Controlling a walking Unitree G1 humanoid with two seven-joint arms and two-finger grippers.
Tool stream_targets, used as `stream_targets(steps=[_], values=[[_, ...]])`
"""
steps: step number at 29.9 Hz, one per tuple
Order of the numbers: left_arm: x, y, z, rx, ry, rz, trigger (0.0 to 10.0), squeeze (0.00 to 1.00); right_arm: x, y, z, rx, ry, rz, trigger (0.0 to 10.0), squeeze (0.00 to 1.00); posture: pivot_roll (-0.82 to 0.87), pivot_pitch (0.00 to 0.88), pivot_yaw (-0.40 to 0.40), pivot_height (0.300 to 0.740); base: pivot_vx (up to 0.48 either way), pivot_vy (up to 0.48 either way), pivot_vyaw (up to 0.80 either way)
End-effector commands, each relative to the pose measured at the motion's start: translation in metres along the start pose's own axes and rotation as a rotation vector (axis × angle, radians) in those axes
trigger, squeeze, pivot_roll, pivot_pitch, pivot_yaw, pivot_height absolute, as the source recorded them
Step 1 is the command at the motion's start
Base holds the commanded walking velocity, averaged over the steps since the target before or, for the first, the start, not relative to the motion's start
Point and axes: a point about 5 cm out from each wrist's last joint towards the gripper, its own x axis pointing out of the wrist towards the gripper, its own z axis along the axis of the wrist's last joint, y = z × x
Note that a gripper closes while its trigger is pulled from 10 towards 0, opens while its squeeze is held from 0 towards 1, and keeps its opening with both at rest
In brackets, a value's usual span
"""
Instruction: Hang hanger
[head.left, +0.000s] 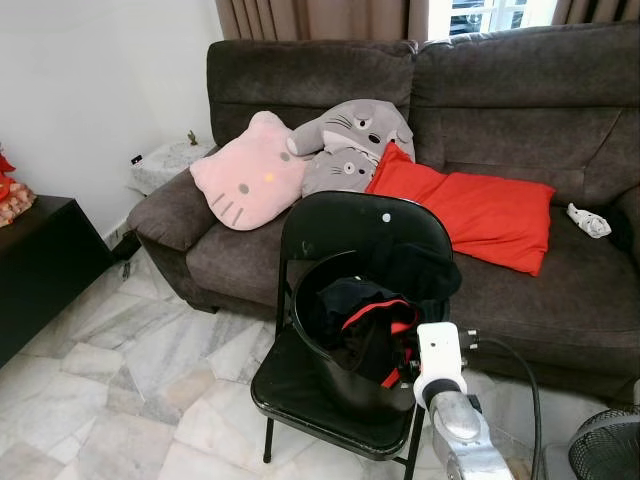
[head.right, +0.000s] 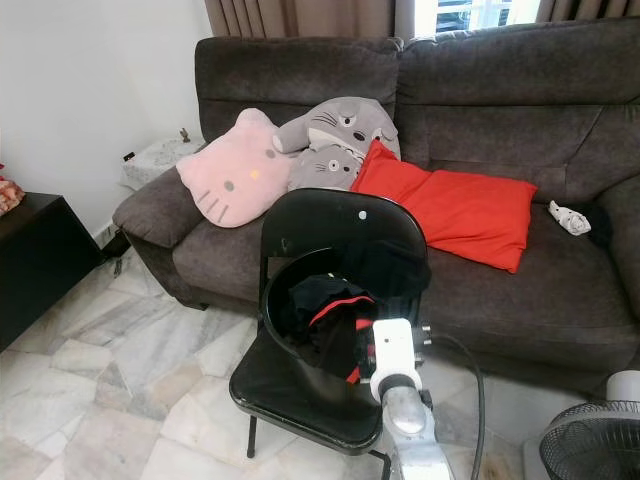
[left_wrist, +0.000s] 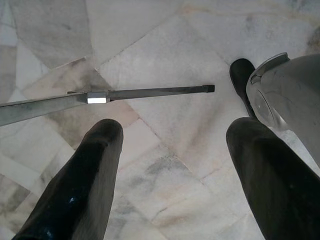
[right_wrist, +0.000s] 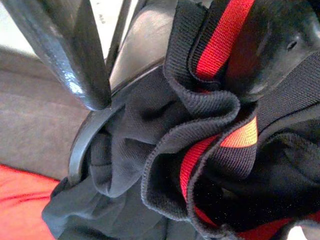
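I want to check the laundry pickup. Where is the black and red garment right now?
The black and red garment lies bunched in a black basket on the folding chair before the sofa, with the right end effector directly over it.

Black chair (head.left: 340, 225) holds black clothes with red stripes (head.left: 372, 312); dark brown sofa (head.left: 520, 110), red cushion (head.left: 470, 210), pink pillow (head.left: 248, 175).

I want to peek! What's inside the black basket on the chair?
The black basket on the folding chair holds bunched black clothing with red stripes. The right pincer reaches into it, fingers apart. Anything beneath the clothes, including a hanger, is covered and cannot be seen.
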Motion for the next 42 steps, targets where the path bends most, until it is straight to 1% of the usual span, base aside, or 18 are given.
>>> stream_targets(steps=[1,4,5,6,8,9,10,12,15,16,17,20,21,25,31,35,40,42], values=[[-0.002,0.008,-0.004,0.035,0.025,0.011,10.0,0.0,0.001,0.005,-0.004,0.029,0.034,0.017,10.0,0.0,-0.09,0.0,0.181,0.74,0.0,0.0,0.0],[-0.002,0.008,-0.004,0.036,0.025,0.012,10.0,0.0,0.002,0.006,-0.003,0.021,0.031,0.035,10.0,0.0,-0.09,0.0,0.18,0.74,0.0,0.0,0.0],[-0.002,0.008,-0.004,0.036,0.025,0.013,10.0,0.0,0.002,0.007,0.0,0.021,0.008,0.042,10.0,0.0,-0.09,0.0,0.18,0.74,0.0,0.0,0.0],[-0.002,0.008,-0.004,0.036,0.025,0.013,10.0,0.0,0.002,0.007,0.0,0.021,0.008,0.042,10.0,0.0,-0.09,0.0,0.18,0.74,0.0,0.0,0.0],[-0.002,0.008,-0.004,0.036,0.025,0.014,10.0,0.0,0.003,0.008,0.008,0.018,-0.038,0.053,10.0,0.0,-0.09,0.0,0.18,0.74,0.0,0.0,0.0],[-0.002,0.008,-0.004,0.037,0.025,0.014,10.0,0.0,0.004,0.009,0.015,0.002,-0.08,0.047,10.0,0.0,-0.09,0.0,0.181,0.74,0.0,0.0,0.0],[-0.002,0.008,-0.004,0.037,0.025,0.014,10.0,0.0,0.004,0.009,0.015,0.002,-0.08,0.047,10.0,0.0,-0.09,0.0,0.181,0.74,0.0,0.0,0.0],[-0.002,0.009,-0.004,0.038,0.025,0.015,10.0,0.0,0.004,0.009,0.024,-0.017,-0.134,0.04,10.0,0.0,-0.09,0.0,0.181,0.74,0.0,0.0,0.0],[-0.002,0.009,-0.004,0.038,0.025,0.015,10.0,0.0,0.003,0.01,0.032,-0.011,-0.173,0.043,10.0,0.0,-0.09,0.0,0.182,0.74,0.0,0.0,0.0],[-0.002,0.009,-0.004,0.038,0.025,0.015,10.0,0.0,0.004,0.012,0.033,-0.022,-0.174,0.051,10.0,0.0,-0.09,0.0,0.181,0.74,0.0,0.0,0.0],[-0.002,0.009,-0.004,0.038,0.026,0.015,10.0,0.0,0.003,0.015,0.032,-0.076,-0.172,0.079,10.0,0.0,-0.09,0.0,0.182,0.74,0.0,0.0,0.0],[-0.002,0.008,-0.004,0.039,0.025,0.013,10.0,0.0,0.002,0.022,0.03,-0.111,-0.171,0.128,10.0,0.0,-0.09,0.0,0.18,0.74,0.0,0.0,0.0],[-0.002,0.008,-0.004,0.038,0.026,0.013,10.0,0.0,0.001,0.025,0.029,-0.147,-0.168,0.156,10.0,0.0,-0.09,0.0,0.18,0.74,0.0,0.0,0.0],[-0.002,0.008,-0.004,0.037,0.027,0.01,10.0,0.0,-0.001,0.031,0.027,-0.191,-0.159,0.213,10.0,0.0,-0.09,0.0,0.179,0.74,0.0,0.0,0.0],[-0.001,0.007,-0.004,0.036,0.028,0.006,10.0,0.0,-0.001,0.03,0.026,-0.195,-0.146,0.218,10.0,0.0,-0.09,0.0,0.177,0.74,0.0,0.0,0.0],[-0.001,0.006,-0.004,0.032,0.028,0.003,10.0,0.0,0.001,0.028,0.022,-0.199,-0.116,0.215,10.0,0.0,-0.09,0.0,0.174,0.74,0.0,0.0,0.0],[-0.001,0.006,-0.004,0.03,0.03,0.001,10.0,0.0,-0.001,0.03,0.023,-0.213,-0.12,0.243,10.0,0.0,-0.09,0.0,0.173,0.74,0.0,0.0,0.0],[-0.001,0.006,-0.005,0.031,0.031,0.0,10.0,0.0,-0.002,0.028,0.024,-0.212,-0.123,0.224,10.0,0.0,-0.09,0.0,0.172,0.74,0.0,0.0,0.0]])
